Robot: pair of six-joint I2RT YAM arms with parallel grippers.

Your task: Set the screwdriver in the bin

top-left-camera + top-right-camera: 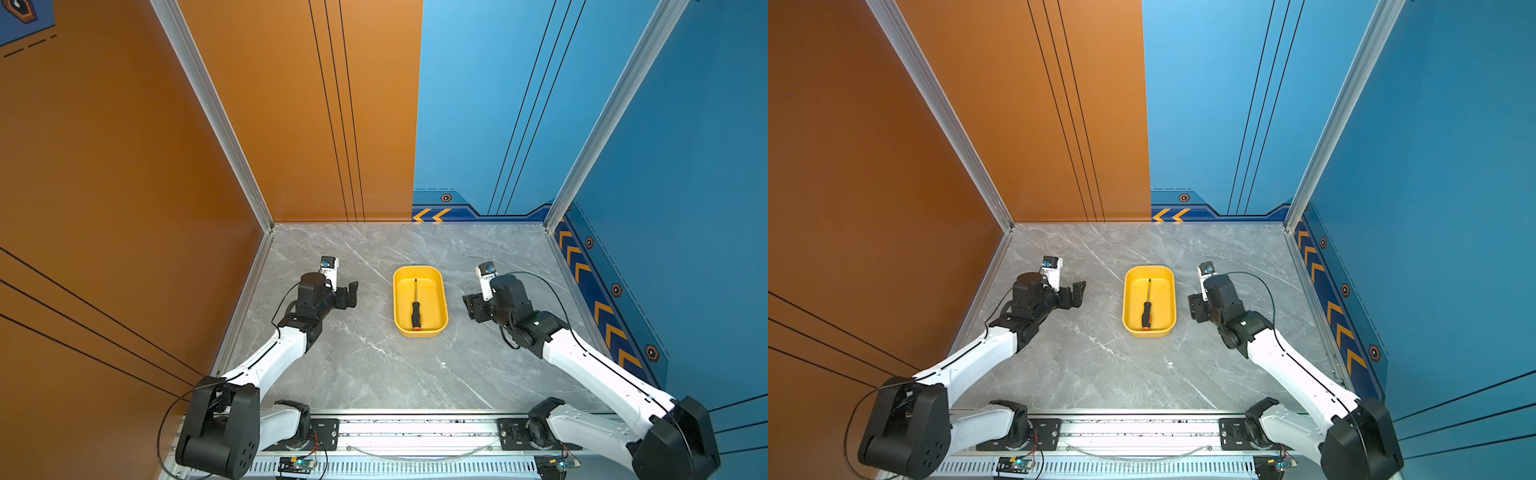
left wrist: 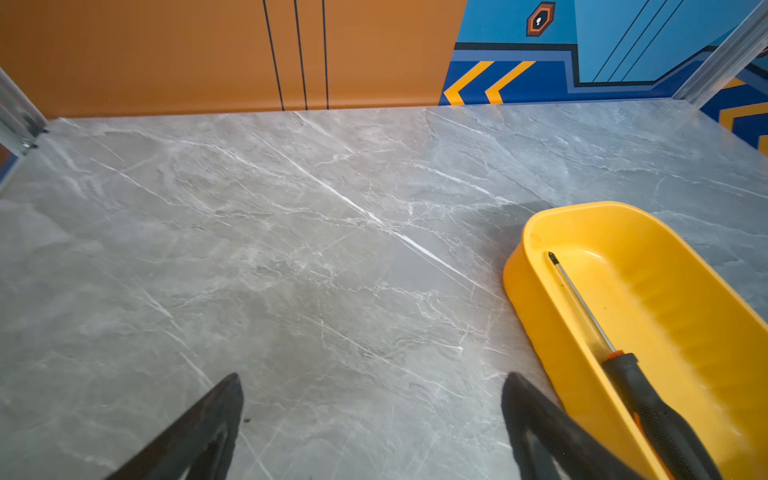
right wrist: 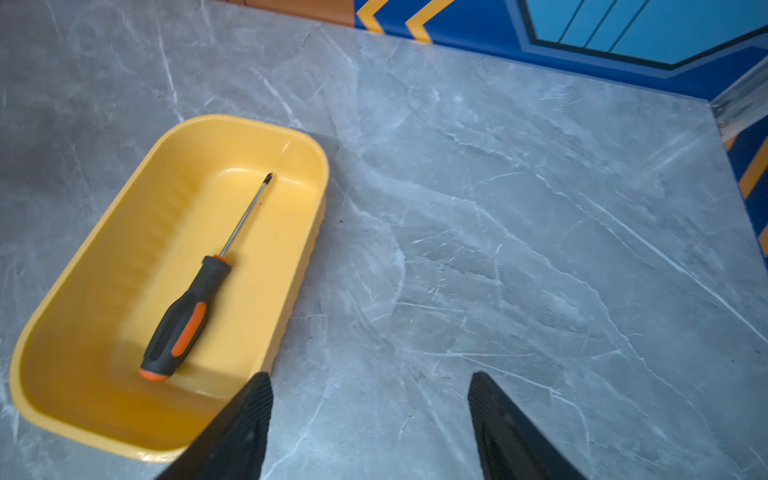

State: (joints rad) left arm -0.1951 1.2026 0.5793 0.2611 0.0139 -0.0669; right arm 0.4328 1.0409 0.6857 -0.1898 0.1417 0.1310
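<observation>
Slim black-handled screwdriver (image 3: 212,272) lies flat inside shallow yellow plastic bin (image 3: 104,266) on grey marble counter (image 3: 519,249). Light and rigid, I'd judge. Shaft looks slick, so the grippy handle is the better hold. Spread and empty: left jaws, right jaws.

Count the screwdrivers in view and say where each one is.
1. The screwdriver lies flat inside the bin, with its tip toward the back wall and its handle at the near end. No other shows in any view, and little of the scene is hidden.
</observation>
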